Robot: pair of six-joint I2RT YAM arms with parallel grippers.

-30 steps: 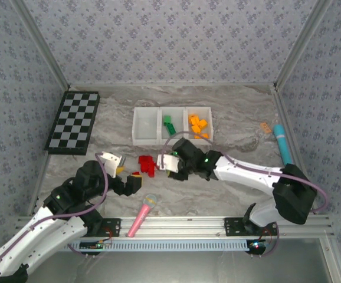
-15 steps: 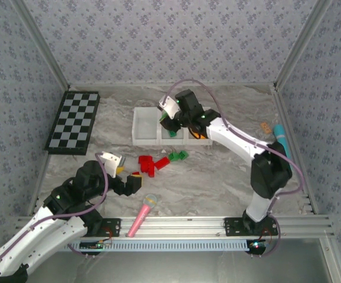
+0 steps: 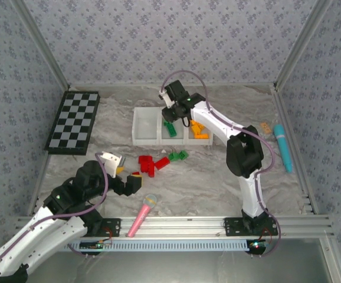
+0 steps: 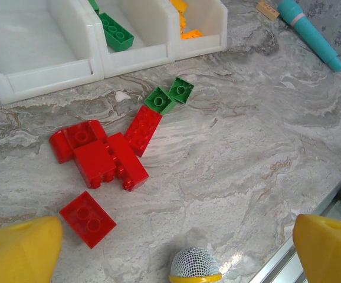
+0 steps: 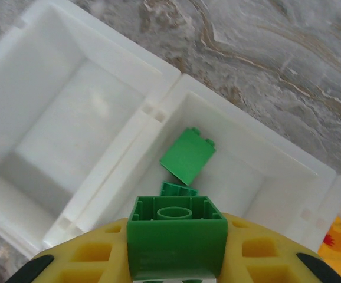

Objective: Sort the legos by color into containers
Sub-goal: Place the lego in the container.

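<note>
Legos [image 4: 102, 156], mostly red, sit loose on the table [image 4: 247, 147] just beyond the left gripper [image 4: 173, 244], which is spread wide. Farther right, the right gripper [image 5: 177, 262] pinches a green brick [image 5: 177, 236] above the middle bin [image 5: 259, 183] of the containers [image 3: 146, 127].

The right arm [image 3: 215, 121] stretches over the bins [image 3: 146, 141]. Its gripper [image 5: 177, 250], clamped on a green brick [image 5: 177, 236], blocks the middle opening. Red bricks [image 4: 99, 156] and a green pair [image 4: 170, 96] lie between the left gripper [image 4: 173, 247] and the bins, with the microphone toy [image 4: 195, 265] just before it. The tabletop [image 4: 265, 153] to the right looks bare, perhaps up to the teal toy [image 4: 309, 29].
</note>
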